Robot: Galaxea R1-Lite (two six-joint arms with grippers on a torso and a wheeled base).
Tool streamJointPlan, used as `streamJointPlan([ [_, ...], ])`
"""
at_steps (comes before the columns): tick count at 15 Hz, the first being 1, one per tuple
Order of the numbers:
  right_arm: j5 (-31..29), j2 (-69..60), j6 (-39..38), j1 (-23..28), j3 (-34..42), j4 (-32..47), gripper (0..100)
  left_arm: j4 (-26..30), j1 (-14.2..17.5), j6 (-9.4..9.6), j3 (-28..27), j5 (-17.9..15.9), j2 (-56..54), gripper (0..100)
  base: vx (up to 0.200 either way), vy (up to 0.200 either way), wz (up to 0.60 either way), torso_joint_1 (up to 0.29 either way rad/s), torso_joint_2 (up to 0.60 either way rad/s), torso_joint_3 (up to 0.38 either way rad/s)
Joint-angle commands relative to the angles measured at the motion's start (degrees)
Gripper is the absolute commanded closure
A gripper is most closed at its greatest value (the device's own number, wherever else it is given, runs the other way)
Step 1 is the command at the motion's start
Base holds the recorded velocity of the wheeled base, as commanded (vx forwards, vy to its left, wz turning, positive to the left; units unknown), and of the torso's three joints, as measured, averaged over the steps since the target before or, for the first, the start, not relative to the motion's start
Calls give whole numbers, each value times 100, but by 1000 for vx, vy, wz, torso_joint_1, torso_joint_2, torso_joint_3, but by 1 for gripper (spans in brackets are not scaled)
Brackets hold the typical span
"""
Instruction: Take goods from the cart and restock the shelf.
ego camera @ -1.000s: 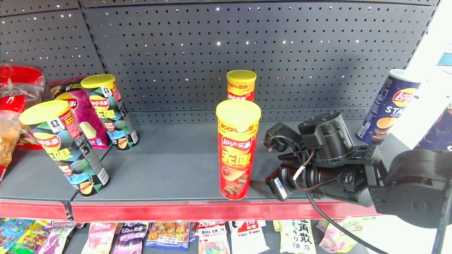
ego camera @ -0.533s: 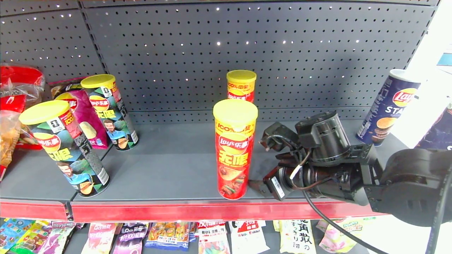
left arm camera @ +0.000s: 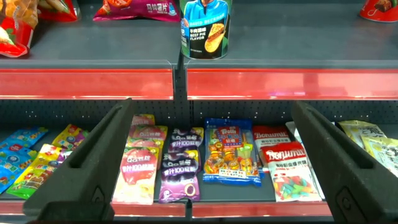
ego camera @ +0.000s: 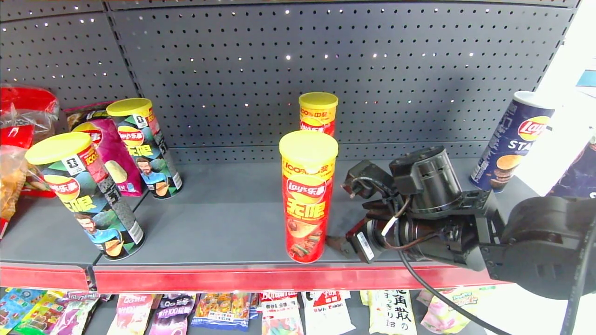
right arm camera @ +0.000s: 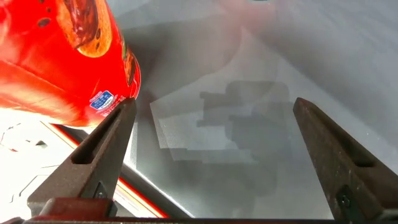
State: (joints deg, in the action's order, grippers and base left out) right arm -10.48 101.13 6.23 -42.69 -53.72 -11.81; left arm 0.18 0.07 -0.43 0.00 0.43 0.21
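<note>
Red can (ego camera: 307, 200): upright on the shelf (ego camera: 223, 218), close to its front lip; just outside one finger of the right gripper (right arm camera: 214, 106), not between the two; apparently placed to head a row, a second red can (ego camera: 318, 111) straight behind it, beyond the fingertips
Right fingers (right arm camera: 99, 155): spread wide, gripping nothing; bare shelf floor between them; near finger close against the can's base, contact too fine to judge
Reason for the pose: low and tilted down toward the shelf, probably to nudge the can left at its base with the outside of the open finger
Left gripper (left arm camera: 211, 106): fingers wide apart, empty; snack packs (left arm camera: 230, 155) on the lower shelf beyond the gap; held clear of the work, likely free for the next item
Step in hand: nudging the can left; sideways retreat away from the can advisable afterwards
Risk: tall can near the edge; a hard push from the near finger enough to topple it
</note>
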Motion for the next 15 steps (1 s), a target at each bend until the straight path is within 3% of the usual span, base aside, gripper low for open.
streamJointPlan([
  [1, -6, -23, 1, -2, 20, -5, 0, -1, 1, -1, 0, 1, -3, 0, 0, 0, 0, 0, 0, 0],
  [4, -15, -270, -16, 94, 240, -5, 0, -1, 1, -1, 0, 1, -3, 0, 0, 0, 0, 0, 0, 0],
  [9, -279, -3293, -438, 288, 2085, -14, 0, -1, 1, -1, 0, 1, -3, 0, 0, 0, 0, 0, 0, 0],
  [11, -77, -4550, -403, 534, 2832, 39, 0, -1, 1, -1, 0, -8, -3, 0, 0, 0, 0, 0, 0, 0],
  [12, 108, -4849, -342, 762, 3043, 47, 0, -1, 1, -1, 0, 1, -3, 0, 0, 0, 0, 0, 0, 0],
  [13, 1057, -5675, -16, 1694, 3571, 74, 0, -1, 1, -1, 0, 1, -3, 0, 0, 0, 0, 0, 0, 0],
  [15, 2560, -6905, 265, 2784, 4291, 302, 0, -1, 1, -1, 0, 1, -3, 0, 0, 0, 0, 0, 0, 0],
])
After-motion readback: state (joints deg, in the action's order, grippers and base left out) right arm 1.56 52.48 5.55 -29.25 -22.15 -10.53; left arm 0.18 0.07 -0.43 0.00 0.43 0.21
